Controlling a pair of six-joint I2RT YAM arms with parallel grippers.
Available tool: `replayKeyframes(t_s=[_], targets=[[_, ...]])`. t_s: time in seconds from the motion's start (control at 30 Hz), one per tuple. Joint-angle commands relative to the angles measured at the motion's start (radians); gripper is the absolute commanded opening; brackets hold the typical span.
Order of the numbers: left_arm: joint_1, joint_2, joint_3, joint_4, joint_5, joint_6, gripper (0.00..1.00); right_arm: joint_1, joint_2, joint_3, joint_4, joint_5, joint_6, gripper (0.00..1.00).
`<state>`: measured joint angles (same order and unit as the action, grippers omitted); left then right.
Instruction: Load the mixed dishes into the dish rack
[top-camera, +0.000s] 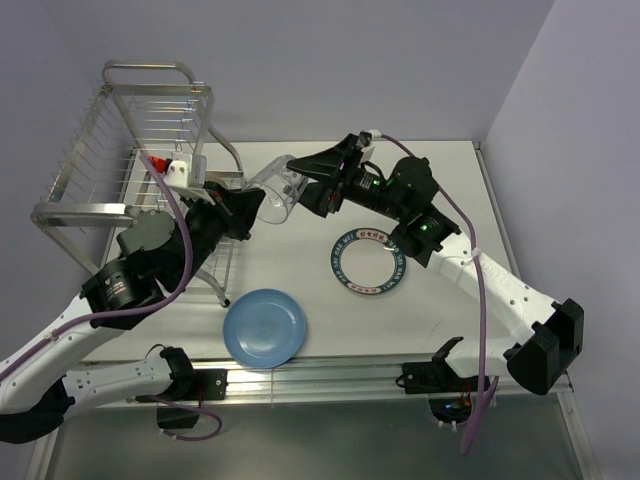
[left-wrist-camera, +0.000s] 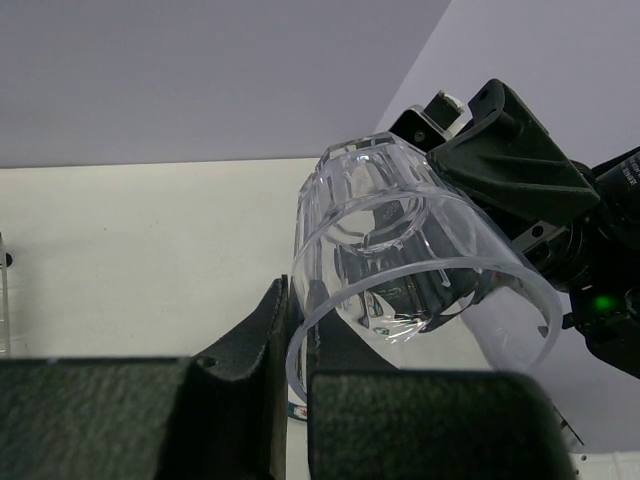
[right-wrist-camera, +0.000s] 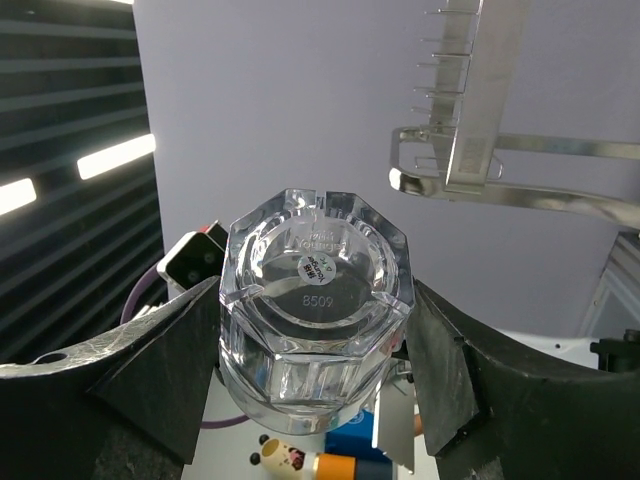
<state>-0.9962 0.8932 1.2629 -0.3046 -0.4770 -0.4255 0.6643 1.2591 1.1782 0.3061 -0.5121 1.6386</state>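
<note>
The glass is clamped at its base by the right gripper. Its rim, toward lower left, is pinched by the left gripper.

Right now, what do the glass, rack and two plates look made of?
glass: clear and faceted, see-through, moulded mark and sticker on the base; glass or hard clear plastic, can't tell which.
rack: shiny silver metal wire with bright reflections; probably steel or chromed.
blue plate: opaque, smooth, soft sheen; plastic or glazed ceramic.
white plate: glossy white, printed dark-blue rim; likely ceramic or melamine.
</note>
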Motion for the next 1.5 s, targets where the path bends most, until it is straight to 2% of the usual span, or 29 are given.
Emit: replayKeyframes(t_s=[0.0,0.03,0.07,0.1,0.13,0.2,0.23,0.37,0.5,0.63,0.7,0.87,0.97,1.07,1.27,1.37,1.47], targets=[[-0.005,0.001,0.015,0.004,0.047,-0.019,0.09,0.017,0.009,0.014,0.1,-0.011,-0.011,0.0],[-0.005,0.004,0.021,-0.048,0.048,-0.031,0.39,0.015,0.01,0.014,0.097,-0.014,-0.02,0.0],[-0.005,0.006,0.032,-0.077,0.034,-0.047,0.53,0.011,0.01,0.014,0.088,-0.008,-0.037,0.0],[-0.005,0.001,0.029,-0.102,0.029,-0.076,0.63,0.009,0.005,0.012,0.084,-0.002,-0.068,0.0],[-0.005,-0.016,0.024,-0.117,0.029,-0.087,0.77,0.005,0.006,0.014,0.077,0.001,-0.081,0.0],[-0.005,-0.043,-0.009,-0.157,0.026,-0.129,0.87,-0.017,0.013,0.021,0.053,-0.005,-0.121,0.0],[-0.005,-0.077,-0.022,-0.171,0.023,-0.148,0.99,-0.028,0.014,0.021,0.053,-0.006,-0.135,0.0],[-0.005,-0.16,-0.085,-0.266,0.014,-0.235,0.99,-0.075,0.043,0.049,-0.033,-0.019,-0.273,0.0],[-0.005,-0.217,-0.085,-0.384,0.032,-0.327,0.98,-0.091,0.092,0.084,-0.145,0.058,-0.571,0.0],[-0.005,-0.172,0.006,-0.485,0.043,-0.479,0.87,-0.059,0.141,0.061,-0.168,0.177,-0.779,0.0],[-0.005,-0.143,0.035,-0.49,0.083,-0.512,0.85,-0.039,0.161,0.016,-0.121,0.214,-0.873,0.0],[-0.005,-0.134,-0.002,-0.355,0.214,-0.448,0.85,0.067,0.216,-0.015,-0.094,0.386,-1.06,0.0],[-0.005,-0.158,-0.035,-0.286,0.264,-0.397,0.86,0.118,0.299,0.026,-0.102,0.412,-1.141,0.0],[-0.005,-0.206,-0.053,-0.206,0.409,-0.332,0.87,0.149,0.373,0.067,-0.091,0.431,-1.195,0.0],[-0.005,-0.247,0.007,-0.136,0.616,-0.306,0.89,0.215,0.465,0.133,-0.065,0.462,-1.25,0.0],[-0.005,-0.263,-0.011,-0.071,0.672,-0.318,0.9,0.248,0.522,0.188,-0.058,0.471,-1.309,0.0],[-0.005,-0.272,-0.043,-0.033,0.646,-0.329,0.9,0.264,0.578,0.24,-0.061,0.455,-1.335,0.0]])
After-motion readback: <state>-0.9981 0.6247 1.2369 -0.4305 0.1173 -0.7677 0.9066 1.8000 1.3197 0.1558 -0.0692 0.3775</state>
